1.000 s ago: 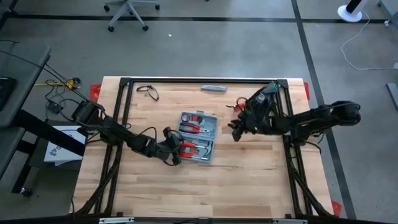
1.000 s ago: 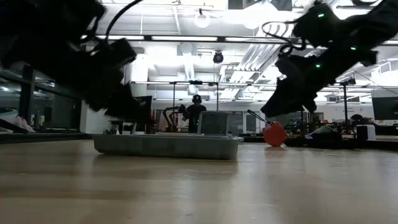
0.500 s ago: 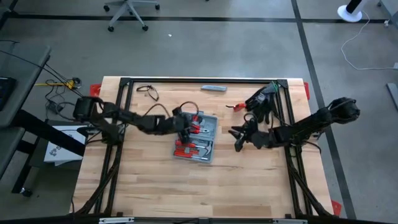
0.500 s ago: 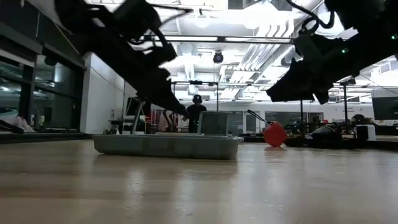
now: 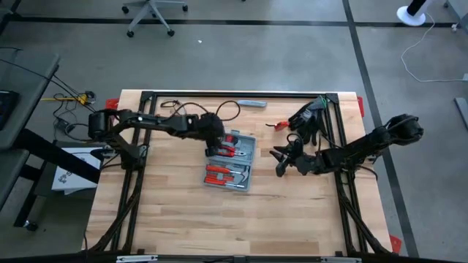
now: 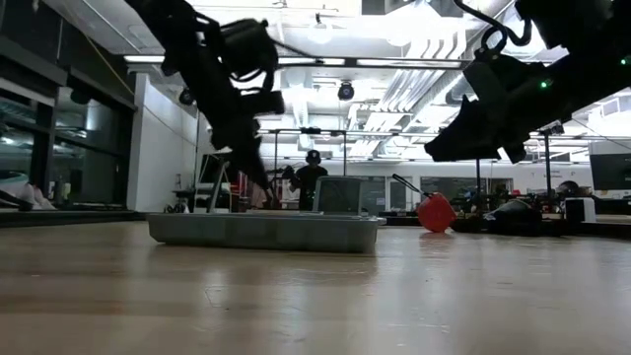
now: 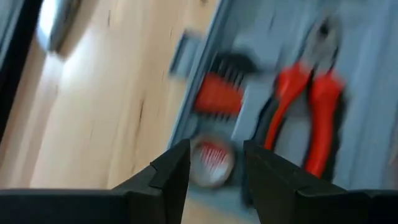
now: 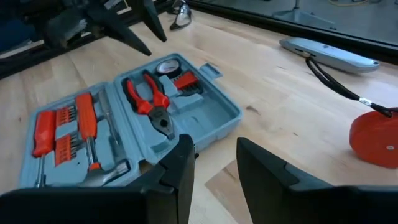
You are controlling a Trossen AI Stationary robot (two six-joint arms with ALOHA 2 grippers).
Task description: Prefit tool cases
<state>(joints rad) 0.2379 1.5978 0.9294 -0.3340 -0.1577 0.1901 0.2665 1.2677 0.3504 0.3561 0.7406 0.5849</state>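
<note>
Blue-grey tool case (image 5: pixel 232 160), one, lying open; left fingers (image 7: pixel 214 163) parted above it; right fingers (image 8: pixel 210 163) parted, empty.

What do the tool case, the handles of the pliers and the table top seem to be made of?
Tool case: likely moulded plastic, blue-grey and matt; its slots are shaped to fit the tools.
Pliers handles: probably rubber or plastic sleeves, red and smooth; the head looks like dark metal.
Table top: wood, pale with visible grain and plank lines, apparently sealed, since the low view shows a soft sheen.
</note>
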